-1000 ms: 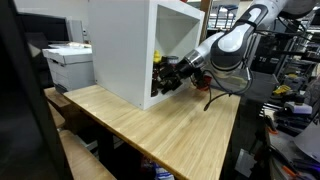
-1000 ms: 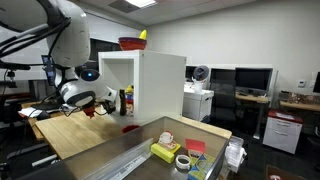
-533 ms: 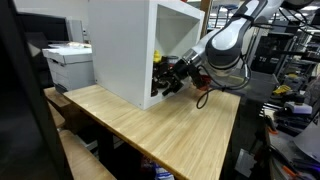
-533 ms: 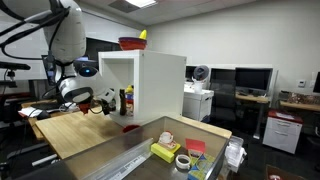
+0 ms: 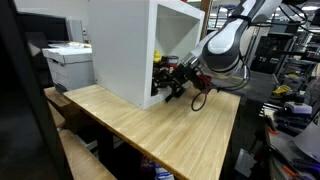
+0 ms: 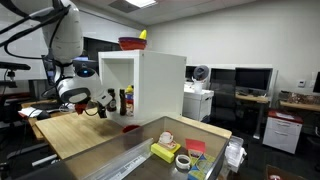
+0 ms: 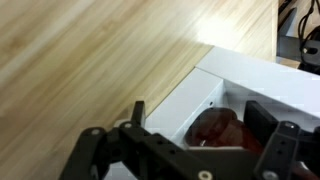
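Note:
A white open-fronted box [image 5: 125,45] [image 6: 160,85] stands on the wooden table [image 5: 150,125] [image 7: 80,60]. My gripper [image 5: 170,80] [image 6: 107,102] [image 7: 203,122] is at the box's open side, jaws spread wide and holding nothing. In the wrist view a dark red rounded object [image 7: 215,132] lies on the box's white floor [image 7: 185,95], framed between my two black fingers [image 7: 138,112] without touching them. A dark bottle [image 6: 127,100] and a yellow-topped item [image 5: 157,60] stand inside the box. A small red thing [image 6: 130,127] lies on the table before the opening.
A red bowl [image 6: 131,43] and a yellow object [image 6: 143,35] sit on top of the box. A lidded storage box [image 5: 70,62] stands behind the table. A tray [image 6: 180,150] with a tape roll, a mug and a yellow block is in the foreground. Desks with monitors [image 6: 250,80] lie beyond.
The arm has tilted my gripper and brought it slightly lower. The jaws have stayed wide apart.

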`<state>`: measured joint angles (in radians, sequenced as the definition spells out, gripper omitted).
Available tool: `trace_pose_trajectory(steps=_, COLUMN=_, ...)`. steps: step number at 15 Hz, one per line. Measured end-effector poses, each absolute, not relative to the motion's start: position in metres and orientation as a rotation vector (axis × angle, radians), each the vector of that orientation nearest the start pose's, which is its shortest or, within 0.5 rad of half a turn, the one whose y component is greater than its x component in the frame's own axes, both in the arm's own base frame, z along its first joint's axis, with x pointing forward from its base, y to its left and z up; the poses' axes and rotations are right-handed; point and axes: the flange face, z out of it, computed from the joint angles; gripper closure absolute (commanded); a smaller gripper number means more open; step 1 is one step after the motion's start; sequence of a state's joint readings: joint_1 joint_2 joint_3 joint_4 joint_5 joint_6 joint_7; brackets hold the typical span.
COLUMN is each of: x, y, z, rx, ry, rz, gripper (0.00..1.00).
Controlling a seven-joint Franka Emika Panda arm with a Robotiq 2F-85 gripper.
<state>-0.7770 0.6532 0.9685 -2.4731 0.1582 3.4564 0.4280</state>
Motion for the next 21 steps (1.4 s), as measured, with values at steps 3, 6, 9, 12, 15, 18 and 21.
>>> trace_pose_trajectory(steps=3, x=0.503, y=0.089, z=0.203, rx=-2.360, ry=0.885, rz=-0.482, gripper=0.00)
trace_pose_trajectory(steps=6, x=0.503, y=0.084, z=0.203, rx=-2.394, ry=0.932, rz=-0.511, gripper=0.00)
trace_pose_trajectory(steps=9, x=0.501, y=0.083, z=0.205, rx=-2.455, ry=0.959, rz=-0.567, gripper=0.00)
trace_pose_trajectory(steps=12, x=0.494, y=0.082, z=0.200, rx=-2.509, ry=0.978, rz=-0.586, gripper=0.00)
trace_pose_trajectory(steps=15, x=0.489, y=0.087, z=0.195, rx=-2.533, ry=0.977, rz=-0.586, gripper=0.00)
trace_pose_trajectory(steps=18, x=0.489, y=0.088, z=0.195, rx=-2.545, ry=0.970, rz=-0.594, gripper=0.00)
trace_pose_trajectory(steps=21, x=0.485, y=0.091, z=0.195, rx=-2.558, ry=0.965, rz=-0.597, gripper=0.00)
